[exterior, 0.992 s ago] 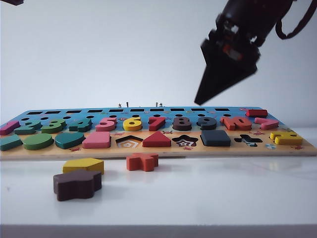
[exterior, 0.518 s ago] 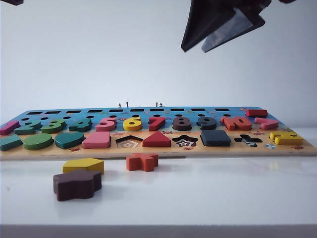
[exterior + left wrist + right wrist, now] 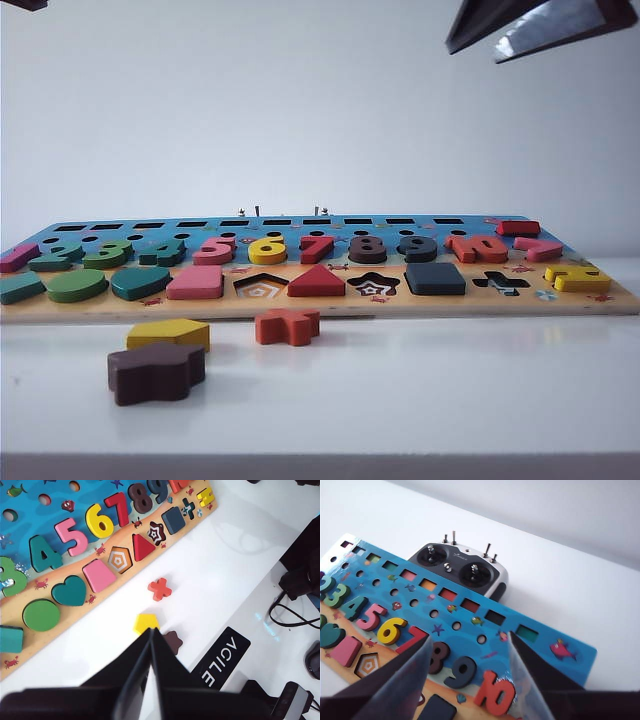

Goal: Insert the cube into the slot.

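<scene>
Now my right gripper (image 3: pixel 467 680) has risen high above the board (image 3: pixel 330 305), jaws apart, empty; left gripper (image 3: pixel 151 652) pinched shut, idle; cube (image 3: pixel 434 278) sits seated in its slot; task looks done.

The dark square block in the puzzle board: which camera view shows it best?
The exterior view shows the dark square block best: it is whole, near, unobstructed, seated in the board. The left wrist view shows it whole but small and far away. The right wrist view catches only part of it at the frame edge, between the open right fingers.
</scene>
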